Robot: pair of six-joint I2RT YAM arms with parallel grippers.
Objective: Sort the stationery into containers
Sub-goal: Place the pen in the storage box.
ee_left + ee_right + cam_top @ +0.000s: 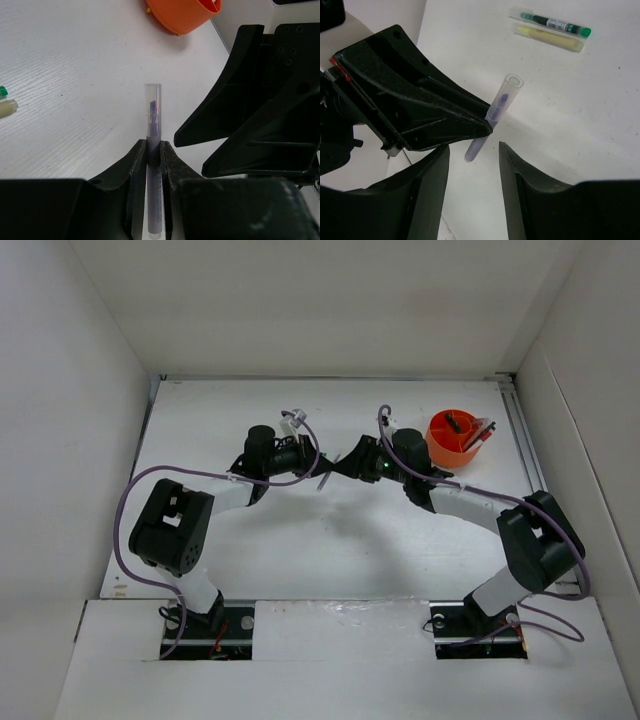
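My left gripper [154, 146] is shut on a slim lilac pen [153, 125] with a clear cap and holds it above the table. The pen also shows in the right wrist view [496, 111] and in the top view [325, 481]. My right gripper [472, 152] is open, with the pen's lower end just past its fingertips and touching neither finger. In the top view the two grippers [318, 468] [347, 464] meet mid-table. The orange organiser [452, 440] stands at the back right, with a pale item and a dark item in it. It also shows in the left wrist view [182, 14].
A green pen [555, 23] and a pale yellow marker [550, 39] lie side by side on the white table. Their ends show at the left edge of the left wrist view [5, 100]. White walls enclose the table on three sides.
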